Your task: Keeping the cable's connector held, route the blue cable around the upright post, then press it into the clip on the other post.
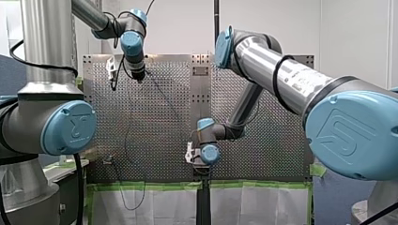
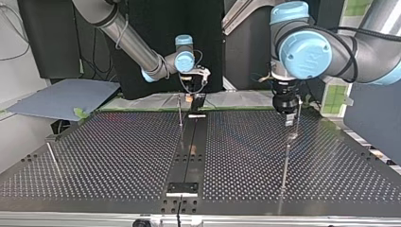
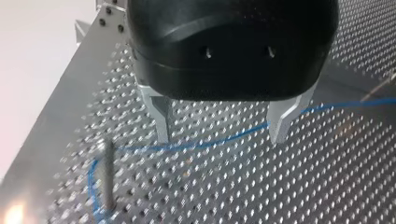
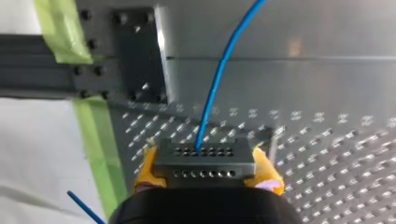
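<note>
1. My right gripper (image 4: 206, 167) clamps the connector (image 4: 204, 157).
2. My left gripper (image 3: 219, 135) stands spread wide, astride the blue cable (image 3: 205, 144).
3. It curls round the post (image 3: 109, 172); I judge the clip pressing not yet done.

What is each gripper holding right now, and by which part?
My right gripper clamps the blue cable by its grey connector, yellow pads on its two sides. My left gripper is open, holding nothing.

- A robotics lab: perforated metal table (image 2: 118, 156).
- Two industrial robot arms (image 1: 291, 79) at the table's sides.
- Green tape (image 1: 155, 186) along the table's edge; white wall (image 1: 187, 28) beyond.
</note>
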You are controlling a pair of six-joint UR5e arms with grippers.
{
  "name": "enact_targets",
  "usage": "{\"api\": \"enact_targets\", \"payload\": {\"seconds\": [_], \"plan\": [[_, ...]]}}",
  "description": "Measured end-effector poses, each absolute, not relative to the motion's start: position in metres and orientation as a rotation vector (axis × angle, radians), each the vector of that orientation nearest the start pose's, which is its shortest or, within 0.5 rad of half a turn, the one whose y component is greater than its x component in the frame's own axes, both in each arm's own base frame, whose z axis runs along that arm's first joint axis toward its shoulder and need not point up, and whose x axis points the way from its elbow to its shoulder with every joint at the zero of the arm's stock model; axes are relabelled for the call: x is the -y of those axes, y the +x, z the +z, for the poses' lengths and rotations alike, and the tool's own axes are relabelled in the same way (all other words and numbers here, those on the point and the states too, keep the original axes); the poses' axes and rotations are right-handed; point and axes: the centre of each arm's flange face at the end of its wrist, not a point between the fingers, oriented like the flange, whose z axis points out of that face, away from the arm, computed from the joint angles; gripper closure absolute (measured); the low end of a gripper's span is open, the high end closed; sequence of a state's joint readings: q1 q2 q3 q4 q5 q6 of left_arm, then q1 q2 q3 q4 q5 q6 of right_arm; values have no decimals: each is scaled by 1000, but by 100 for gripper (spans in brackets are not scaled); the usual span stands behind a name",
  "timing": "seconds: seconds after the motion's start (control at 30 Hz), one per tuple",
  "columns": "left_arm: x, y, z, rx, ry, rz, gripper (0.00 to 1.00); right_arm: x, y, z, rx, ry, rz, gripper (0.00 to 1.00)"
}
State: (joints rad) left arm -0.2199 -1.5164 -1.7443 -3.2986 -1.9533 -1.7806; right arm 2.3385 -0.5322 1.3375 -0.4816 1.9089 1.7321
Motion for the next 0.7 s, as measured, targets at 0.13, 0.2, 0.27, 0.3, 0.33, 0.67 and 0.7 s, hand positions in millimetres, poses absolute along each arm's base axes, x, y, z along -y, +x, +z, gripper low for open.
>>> {"api": "enact_targets", "payload": {"seconds": [0.13, 0.2, 0.27, 0.3, 0.33, 0.67, 0.7], "plan": [[182, 398, 423, -1779, -284, 78, 0, 428, 548, -50, 1227, 1747, 1279, 100], [179, 400, 425, -1760, -298, 80, 0, 427, 545, -59, 1234, 1744, 1257, 100], [177, 404, 426, -1742, -309, 73, 0, 427, 544, -62, 1235, 1742, 1248, 100], [176, 406, 427, -1734, -313, 67, 0, 427, 543, -63, 1234, 1741, 1244, 100], [175, 408, 427, -1725, -317, 60, 0, 427, 543, -63, 1232, 1741, 1242, 100], [150, 440, 421, -1666, -364, -2, 0, 427, 544, -61, 1195, 1752, 1225, 100], [147, 441, 420, -1670, -364, -5, 0, 426, 545, -60, 1189, 1754, 1222, 100]]}}
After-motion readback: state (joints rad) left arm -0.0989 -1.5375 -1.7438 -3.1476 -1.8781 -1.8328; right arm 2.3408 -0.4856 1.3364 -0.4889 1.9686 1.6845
